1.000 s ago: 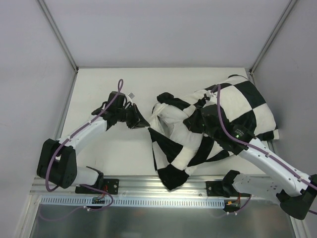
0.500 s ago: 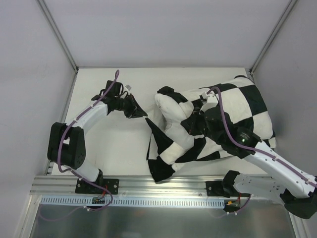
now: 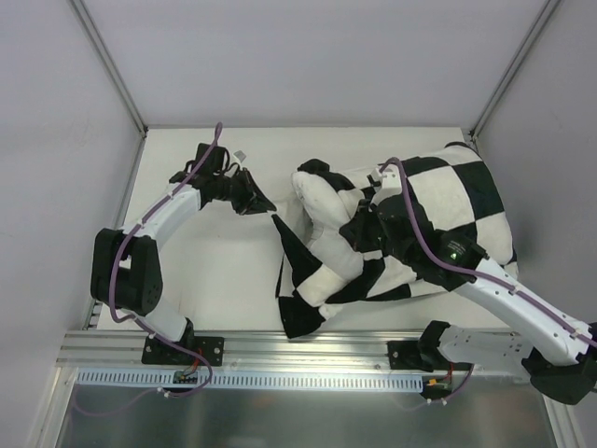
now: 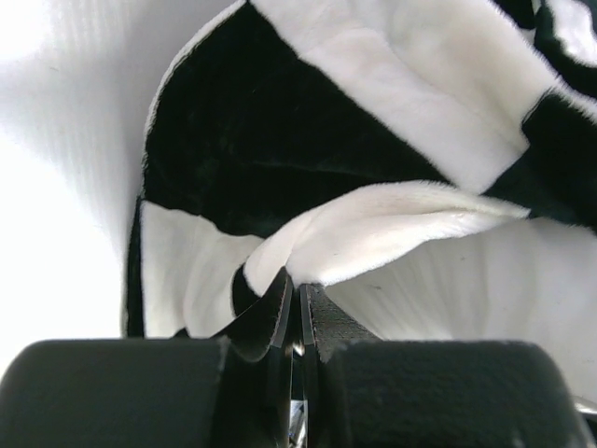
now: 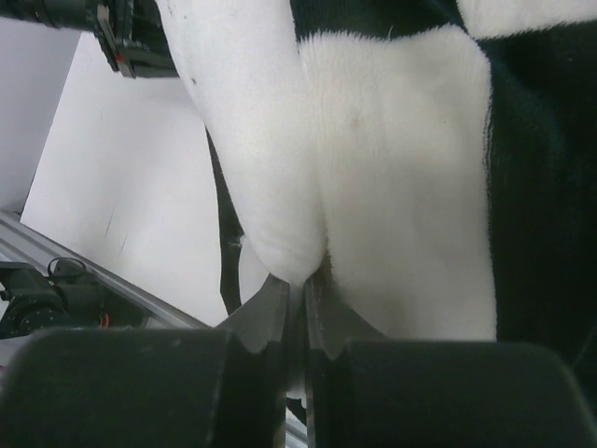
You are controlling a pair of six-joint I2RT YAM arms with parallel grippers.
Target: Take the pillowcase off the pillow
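Note:
The black-and-white checkered pillowcase (image 3: pixel 448 191) lies crumpled over the right half of the table, with a loose flap hanging toward the front edge. The plain white pillow (image 3: pixel 322 201) bulges out of its left end. My left gripper (image 3: pixel 256 198) is shut on a black corner of the pillowcase (image 4: pixel 280 140), with its jaws (image 4: pixel 298 289) pinched on the fabric edge. My right gripper (image 3: pixel 359 229) sits on top of the bundle. In the right wrist view it (image 5: pixel 303 280) is shut on a fold of the smooth white pillow (image 5: pixel 242 121), beside a fuzzy white pillowcase square (image 5: pixel 401 187).
The white table (image 3: pixel 205 271) is bounded by grey walls and metal frame posts (image 3: pixel 112 65) at the back corners. An aluminium rail (image 3: pixel 280 355) with the arm bases runs along the near edge.
My left gripper has moved toward the back of the table, keeping the black pillowcase corner. The lower flap has drawn back a little from the front edge. My right arm has barely moved on the pillow.

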